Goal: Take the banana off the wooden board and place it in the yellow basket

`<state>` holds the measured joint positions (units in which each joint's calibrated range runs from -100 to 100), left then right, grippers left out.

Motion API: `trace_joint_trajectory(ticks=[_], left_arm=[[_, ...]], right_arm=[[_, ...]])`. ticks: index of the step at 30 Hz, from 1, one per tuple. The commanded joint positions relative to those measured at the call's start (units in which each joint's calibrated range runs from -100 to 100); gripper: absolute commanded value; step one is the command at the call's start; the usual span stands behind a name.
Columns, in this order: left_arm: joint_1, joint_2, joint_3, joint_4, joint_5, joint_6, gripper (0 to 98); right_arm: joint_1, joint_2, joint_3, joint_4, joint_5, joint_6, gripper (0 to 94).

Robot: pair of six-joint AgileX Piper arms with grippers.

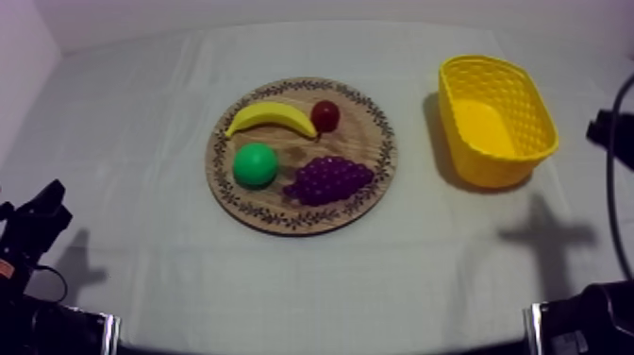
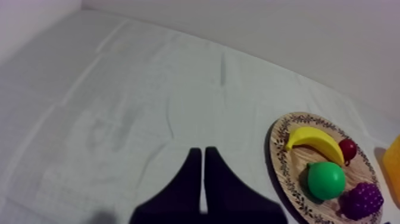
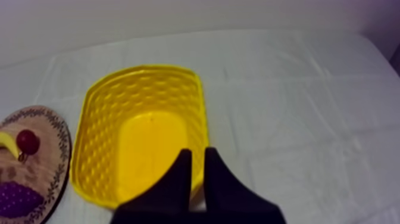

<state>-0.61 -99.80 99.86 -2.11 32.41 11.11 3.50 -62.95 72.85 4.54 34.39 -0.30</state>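
The yellow banana (image 1: 272, 118) lies on the far left part of the round wooden board (image 1: 366, 132), mid-table, its tip next to a small red fruit (image 1: 325, 115). The yellow basket (image 1: 495, 118) stands empty to the right of the board. My left gripper (image 1: 42, 215) sits low at the table's left, well short of the board; its own view shows it (image 2: 202, 154) shut on nothing, with the banana (image 2: 312, 140) far off. My right gripper (image 3: 196, 155) is also shut on nothing and hangs to the right of the basket.
A round green fruit (image 1: 255, 164) and purple grapes (image 1: 328, 179) share the board's near half. Bare cloth stretches left of the board and along the front. A part of my right arm (image 1: 611, 127) hangs at the right edge, beyond the basket.
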Motion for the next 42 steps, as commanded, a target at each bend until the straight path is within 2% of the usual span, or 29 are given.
trace_joint_trajectory(ticks=[1,7,17,29,36,42], left_arm=[[0.0,0.0,0.0,-0.02,0.0,0.0,0.1],[0.0,0.0,0.0,-0.02,0.0,0.0,0.1],[0.0,0.0,0.0,-0.02,0.0,0.0,0.1],[0.0,0.0,0.0,-0.02,0.0,0.0,0.1],[0.0,0.0,0.0,-0.02,0.0,0.0,0.1],[0.0,0.0,0.0,-0.02,0.0,0.0,0.1]], right_arm=[[-0.3,14.7,-15.0,1.0,2.3,0.2,7.2],[-2.0,28.5,-31.8,4.5,7.0,-2.7,7.4],[-6.9,44.0,-51.0,7.7,13.4,-3.4,7.9],[-14.9,52.5,-59.4,4.1,18.3,6.2,8.3],[-22.6,54.7,-57.8,4.1,19.8,8.8,8.5],[-28.0,58.2,-62.0,3.8,22.5,10.7,8.6]])
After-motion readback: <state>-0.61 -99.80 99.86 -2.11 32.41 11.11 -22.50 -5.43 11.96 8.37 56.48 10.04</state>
